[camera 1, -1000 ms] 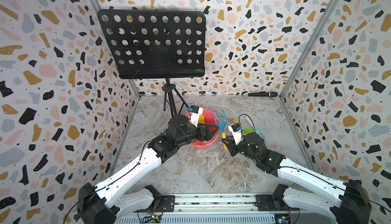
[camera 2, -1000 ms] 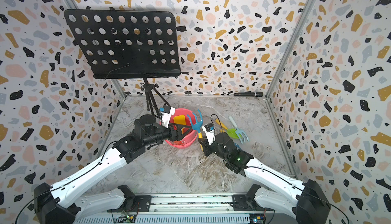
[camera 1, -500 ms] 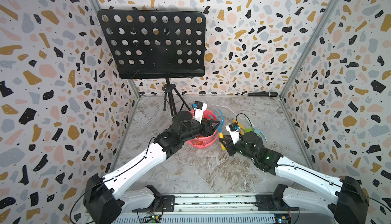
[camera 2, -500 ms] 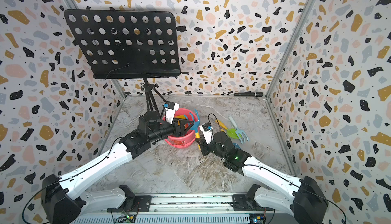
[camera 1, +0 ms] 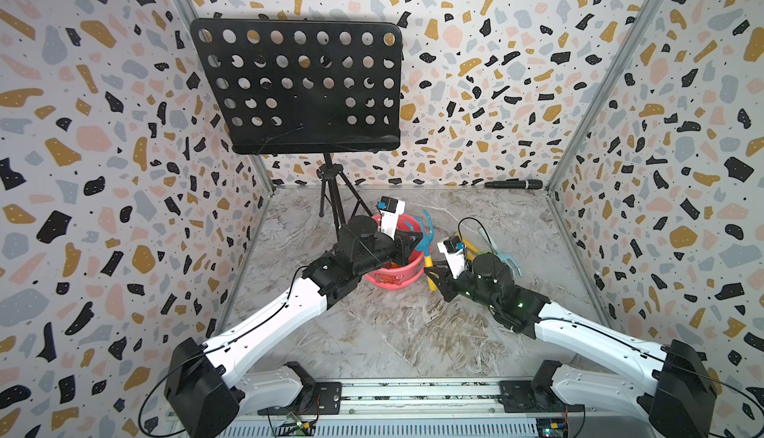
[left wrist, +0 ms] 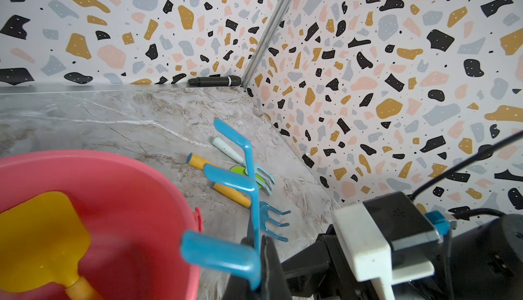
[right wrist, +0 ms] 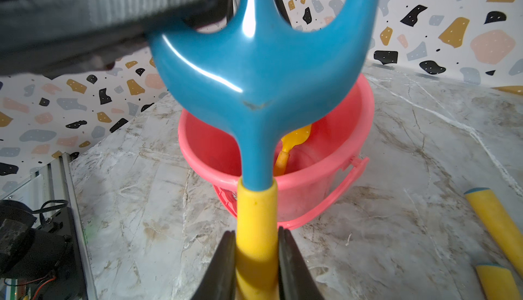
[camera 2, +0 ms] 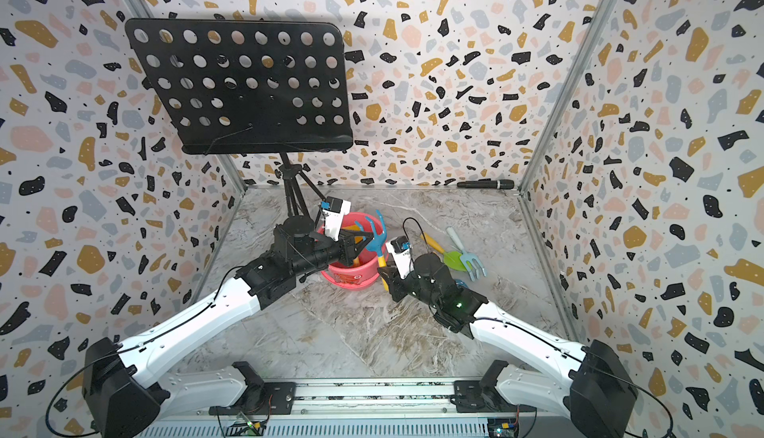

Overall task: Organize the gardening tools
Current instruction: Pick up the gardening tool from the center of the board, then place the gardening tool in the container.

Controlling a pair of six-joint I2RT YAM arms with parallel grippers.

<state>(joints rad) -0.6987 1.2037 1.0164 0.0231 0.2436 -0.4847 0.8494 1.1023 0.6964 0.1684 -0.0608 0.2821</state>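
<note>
Right end effector (right wrist: 256, 230), left end effector (left wrist: 257, 242) both clamp blue rake (right wrist: 254, 80) — bucket label (camera 2: 351, 278) illegible.

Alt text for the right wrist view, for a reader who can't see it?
The right gripper clamps the yellow handle of a blue rake, held in front of a pink bucket containing a yellow shovel. The left gripper grips one prong.

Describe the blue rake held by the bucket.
The blue rake is glossy plastic: three curved prongs on a blue neck plugged into a yellow handle. It stands roughly upright, head up, beside the pink bucket. The right gripper jaws clamp the handle; the left gripper jaws are shut on one outer prong.
</note>
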